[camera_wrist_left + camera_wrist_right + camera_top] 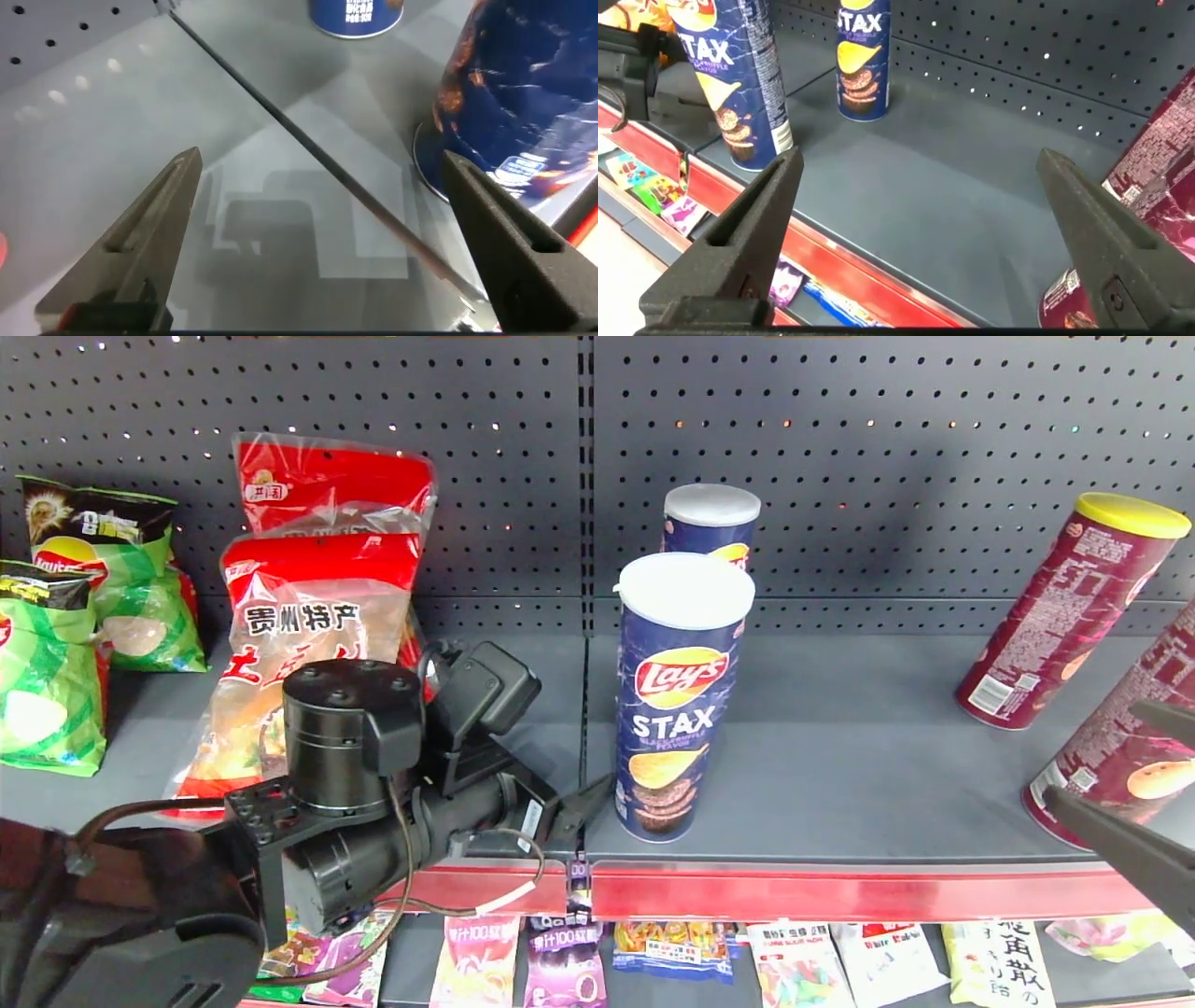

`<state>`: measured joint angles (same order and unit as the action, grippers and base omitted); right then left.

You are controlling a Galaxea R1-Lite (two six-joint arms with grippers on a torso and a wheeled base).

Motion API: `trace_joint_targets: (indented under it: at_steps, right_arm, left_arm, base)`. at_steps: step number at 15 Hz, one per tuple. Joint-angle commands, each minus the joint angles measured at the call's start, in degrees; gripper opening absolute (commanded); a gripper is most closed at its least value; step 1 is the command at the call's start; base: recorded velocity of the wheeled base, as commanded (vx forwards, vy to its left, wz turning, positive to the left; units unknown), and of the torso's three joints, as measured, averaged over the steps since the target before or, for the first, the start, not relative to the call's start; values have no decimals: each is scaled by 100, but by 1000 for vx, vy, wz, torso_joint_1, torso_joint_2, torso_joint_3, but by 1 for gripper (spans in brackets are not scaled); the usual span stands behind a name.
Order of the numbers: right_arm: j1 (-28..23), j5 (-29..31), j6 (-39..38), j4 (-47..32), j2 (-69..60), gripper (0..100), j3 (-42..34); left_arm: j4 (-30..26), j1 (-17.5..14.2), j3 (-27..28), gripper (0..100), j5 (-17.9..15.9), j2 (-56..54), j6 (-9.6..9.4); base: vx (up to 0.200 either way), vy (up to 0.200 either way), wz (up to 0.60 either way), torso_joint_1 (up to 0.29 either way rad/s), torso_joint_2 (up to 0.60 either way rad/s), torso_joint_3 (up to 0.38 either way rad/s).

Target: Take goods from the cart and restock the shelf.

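As left fingers (pixel 154 219) gape, can (pixel 677 695) by edge (pixel 840 891).

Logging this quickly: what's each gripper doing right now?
Left gripper: open, empty, beside the blue can.
Right gripper: open, empty.

**Free room**
- Grey metal shelf (pixel 840 756): a bare stretch at centre right, the widest passage, reaching back to the perforated back wall (pixel 887 476).

**Obstacles**
- Tall dark-blue cardboard crisp can with white lid (pixel 680 700), centre, near the front edge.
- Second matching blue can (pixel 711 523) directly behind it.
- Two maroon cans at right (pixel 1064 616) (pixel 1116 747).
- Red-and-clear plastic snack bags (pixel 299 635), left of centre.
- Green crisp bags (pixel 56 681), far left.
- Red price rail (pixel 840 891) across the front edge.
- Gap between the snack bags and the front can: narrow, taken by the left gripper (pixel 581 810), fingers spread.
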<state>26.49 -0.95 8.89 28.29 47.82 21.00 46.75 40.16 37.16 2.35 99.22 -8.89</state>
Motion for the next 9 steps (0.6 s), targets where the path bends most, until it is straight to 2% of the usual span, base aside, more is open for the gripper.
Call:
trace_joint_targets:
  at_steps: [1, 9]
  right_arm:
    - [5, -2, -1, 9, 43, 100, 9]
    - [-12, -2, -1, 1, 43, 100, -9]
  left_arm:
    - [18, 1, 37, 100, 2, 142, 1]
    - [9, 36, 248, 100, -16, 309, 10]
  base:
    - [0, 0, 0, 0, 0, 0]
    - [0, 0, 0, 0, 0, 0]
